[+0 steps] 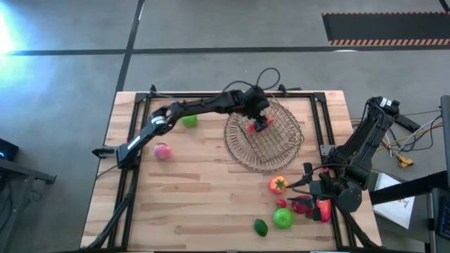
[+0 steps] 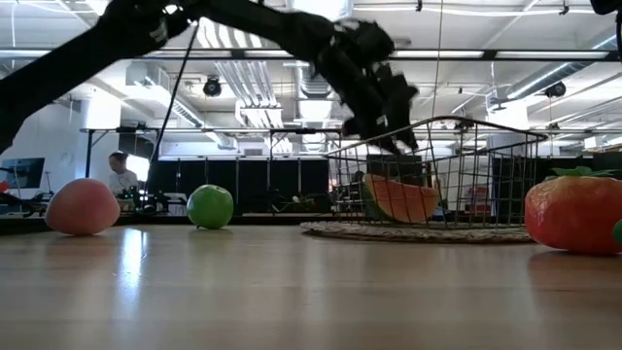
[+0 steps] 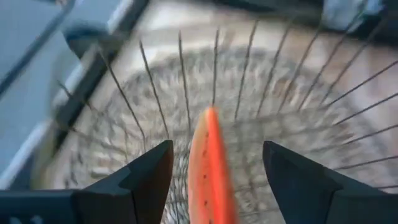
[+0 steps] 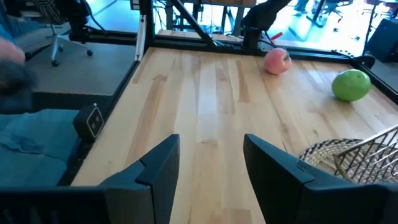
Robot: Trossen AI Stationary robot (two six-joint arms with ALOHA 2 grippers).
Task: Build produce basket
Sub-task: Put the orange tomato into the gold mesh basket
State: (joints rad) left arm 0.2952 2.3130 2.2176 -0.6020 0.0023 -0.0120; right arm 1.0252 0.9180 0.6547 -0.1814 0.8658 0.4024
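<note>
The wire basket (image 1: 271, 144) sits on a round woven mat at the table's far middle. My left gripper (image 1: 258, 112) hangs over the basket, open. In the left wrist view the red slice (image 3: 210, 171) stands between the fingers of the left gripper (image 3: 217, 144) with a gap on each side. The low view shows the slice (image 2: 403, 199) resting on the basket floor below the gripper (image 2: 389, 131). A green apple (image 1: 190, 121) and a pink piece (image 1: 162, 150) lie to the basket's left. My right gripper (image 1: 309, 184) waits open near the right edge.
Near the right front lie an orange-red fruit (image 1: 278, 185), a green apple (image 1: 283, 218), a dark-green piece (image 1: 261, 226) and red pieces (image 1: 313, 207). The woven mat (image 2: 418, 231) lies under the basket. Bare wood spreads across the near left (image 1: 183, 204).
</note>
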